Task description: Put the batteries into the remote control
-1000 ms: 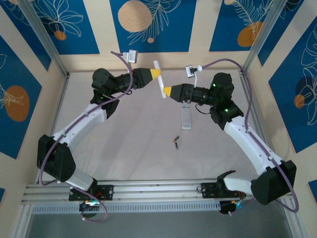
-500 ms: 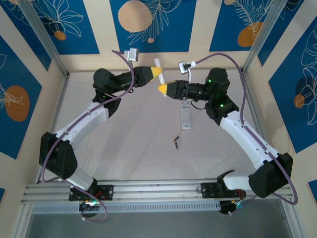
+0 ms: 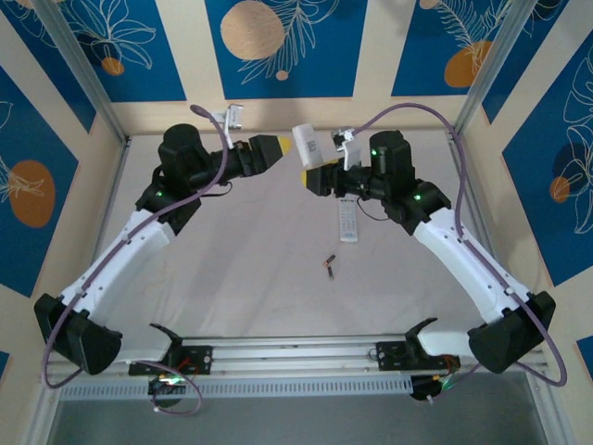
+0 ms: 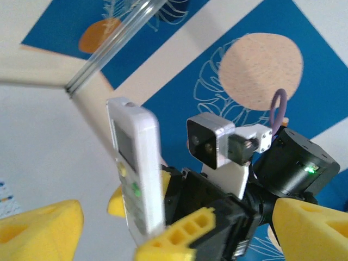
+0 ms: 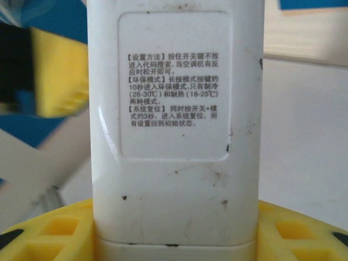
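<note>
The right gripper (image 3: 311,176) clamps the lower end of the white remote (image 3: 310,145), upright above the table's (image 3: 232,260) far edge, with its back cover seemingly not yet off. The left gripper (image 3: 276,148) stands open just beside it, empty. The batteries (image 3: 329,265) lie unloaded near the table's middle, with a second remote (image 3: 347,221) just beyond them.

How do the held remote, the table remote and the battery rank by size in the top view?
The held remote and table remote: look alike; the held one is nearer the camera, so unranked.
Smallest: battery.
</note>
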Tool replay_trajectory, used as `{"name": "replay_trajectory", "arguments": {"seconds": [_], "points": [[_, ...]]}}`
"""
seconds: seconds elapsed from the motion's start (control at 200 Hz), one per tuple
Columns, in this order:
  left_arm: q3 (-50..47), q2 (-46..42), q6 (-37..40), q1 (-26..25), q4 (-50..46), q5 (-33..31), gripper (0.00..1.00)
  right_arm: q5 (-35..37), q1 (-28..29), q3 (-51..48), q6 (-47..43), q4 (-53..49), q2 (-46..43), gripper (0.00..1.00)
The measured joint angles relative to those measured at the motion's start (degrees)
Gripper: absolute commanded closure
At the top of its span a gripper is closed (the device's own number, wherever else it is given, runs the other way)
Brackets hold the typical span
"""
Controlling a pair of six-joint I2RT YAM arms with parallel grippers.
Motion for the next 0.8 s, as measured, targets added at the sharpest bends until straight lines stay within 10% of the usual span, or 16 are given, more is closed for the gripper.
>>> {"name": "replay_trajectory", "arguments": {"seconds": [0.135, 0.52, 0.8], "points": [[0.55, 2.21, 0.02, 0.00, -6.38, -1.73, 0.15, 7.23, 2.97, 0.87, -7.21, -4.81, 2.36, 0.64], [-3.43, 8.79, -6.75, 0.09, -0.90, 2.03, 0.83, 11.41, 8.63, 3.02, -14.10, -8.48, 6.08, 0.61], [-7.69, 8.79, -9.27, 0.46, 7.26, 2.82, 0.94, 12.61, 8.63, 5.68, -11.04, -9.86, 6.29, 0.04]]}}
